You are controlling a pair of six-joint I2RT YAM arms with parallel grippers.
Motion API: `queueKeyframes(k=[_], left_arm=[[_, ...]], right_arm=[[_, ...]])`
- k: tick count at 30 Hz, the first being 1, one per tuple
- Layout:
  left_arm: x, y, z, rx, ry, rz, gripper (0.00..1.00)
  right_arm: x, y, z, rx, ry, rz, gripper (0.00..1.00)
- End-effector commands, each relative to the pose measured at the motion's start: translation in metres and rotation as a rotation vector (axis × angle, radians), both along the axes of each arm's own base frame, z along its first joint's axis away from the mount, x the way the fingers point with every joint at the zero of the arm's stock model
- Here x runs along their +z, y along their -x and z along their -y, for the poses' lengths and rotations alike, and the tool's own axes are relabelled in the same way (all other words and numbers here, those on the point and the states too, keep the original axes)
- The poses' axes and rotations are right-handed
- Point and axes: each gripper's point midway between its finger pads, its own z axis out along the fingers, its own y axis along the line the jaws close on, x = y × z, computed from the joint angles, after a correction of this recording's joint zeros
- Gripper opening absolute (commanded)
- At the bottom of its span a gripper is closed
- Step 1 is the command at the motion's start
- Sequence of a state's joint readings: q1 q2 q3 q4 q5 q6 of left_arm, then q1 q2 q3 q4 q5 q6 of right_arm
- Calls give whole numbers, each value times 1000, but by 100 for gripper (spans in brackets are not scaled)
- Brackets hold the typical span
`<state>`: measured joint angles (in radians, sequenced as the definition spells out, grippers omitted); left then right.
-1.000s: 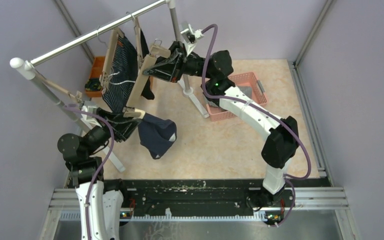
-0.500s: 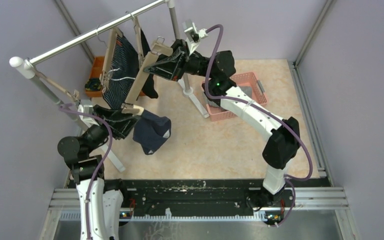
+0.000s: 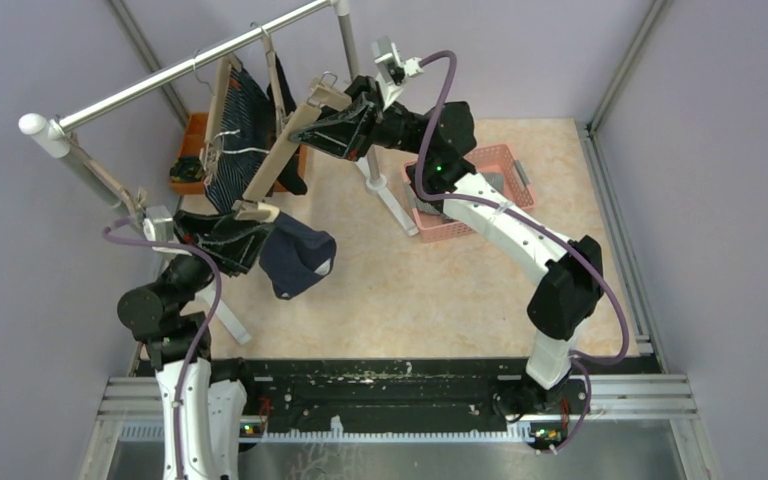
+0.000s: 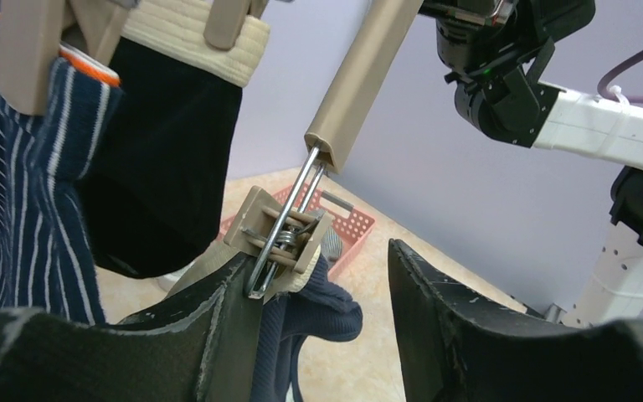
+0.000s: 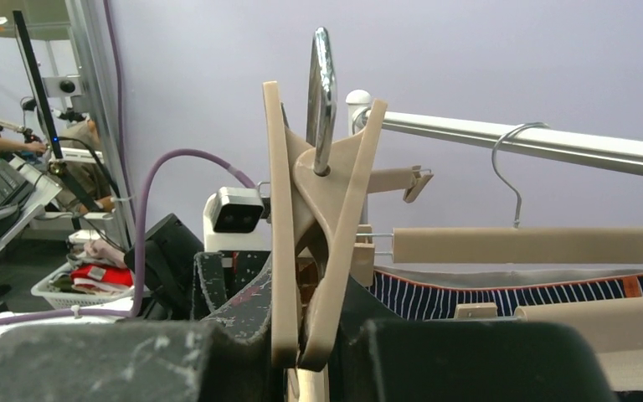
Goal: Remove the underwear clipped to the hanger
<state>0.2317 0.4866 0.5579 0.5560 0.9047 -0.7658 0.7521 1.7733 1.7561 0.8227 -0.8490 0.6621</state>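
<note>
My right gripper (image 3: 335,118) is shut on the top of a beige hanger (image 3: 280,160), which is held off the rail and slants down to the left. In the right wrist view the clip at the hanger's upper end is pinched between the jaws. A navy underwear (image 3: 295,262) hangs from the clip (image 4: 283,233) at the hanger's low end. My left gripper (image 4: 318,335) stands open just under that clip, the clip by its left finger and the navy cloth (image 4: 326,306) between the jaws. Striped underwear (image 3: 232,145) and black underwear (image 3: 288,125) hang clipped on hangers on the rail.
The metal rail (image 3: 190,72) crosses the back left on slanted posts (image 3: 385,195). A pink basket (image 3: 480,185) sits on the floor under the right arm. An orange bin (image 3: 192,150) with dark items stands behind the hanging clothes.
The right gripper has kept the hanger's top end almost in place. The left gripper has risen with the clip and opened a little wider. The navy underwear has swung left.
</note>
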Motion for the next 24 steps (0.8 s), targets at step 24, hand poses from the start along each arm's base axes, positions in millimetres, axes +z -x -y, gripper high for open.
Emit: queueKeyframes(k=[24], left_arm=[[-3,-8,-22,220,-102,57,60]], right_arm=[[-17,14,-6,43,85,1,0]])
